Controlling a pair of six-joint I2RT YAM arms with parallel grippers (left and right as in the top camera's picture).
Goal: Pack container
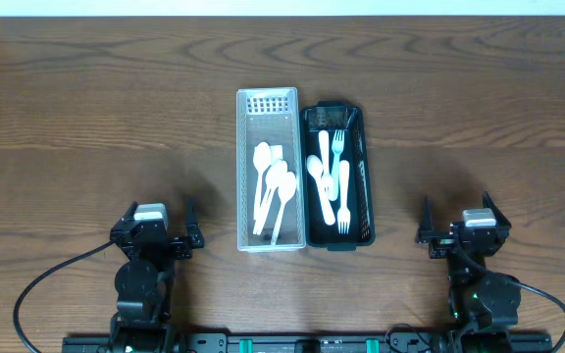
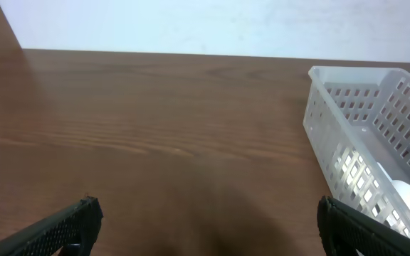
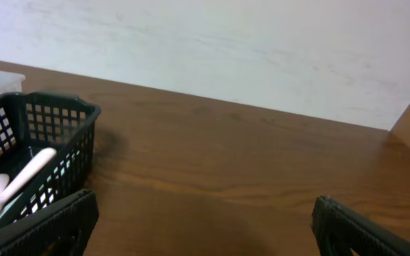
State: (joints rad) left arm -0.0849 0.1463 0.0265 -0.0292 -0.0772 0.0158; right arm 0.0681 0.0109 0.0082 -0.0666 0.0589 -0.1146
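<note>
The jaws of the left arm [image 1: 142,279] are spread wide with nothing between them, and the jaws of the right arm [image 1: 484,289] are parted just as far and equally empty. Both are held well above the brown wood-grain surface [image 1: 96,118] at its near edge, one well to each side of the work. This looks like a ready stance that leaves the middle free to reach. Between the arms and further out, two long baskets stand touching, side by side. The translucent white perforated plastic basket [image 1: 241,167] is on the left and holds a loose bunch of white plastic spoons [image 1: 275,191]. The dark perforated plastic basket [image 1: 366,176] is on the right and holds white plastic forks [image 1: 338,147] along with more white cutlery. All the cutlery already lies inside one basket or the other, and none lies loose on the surface. Which basket counts as the container I cannot tell.
</note>
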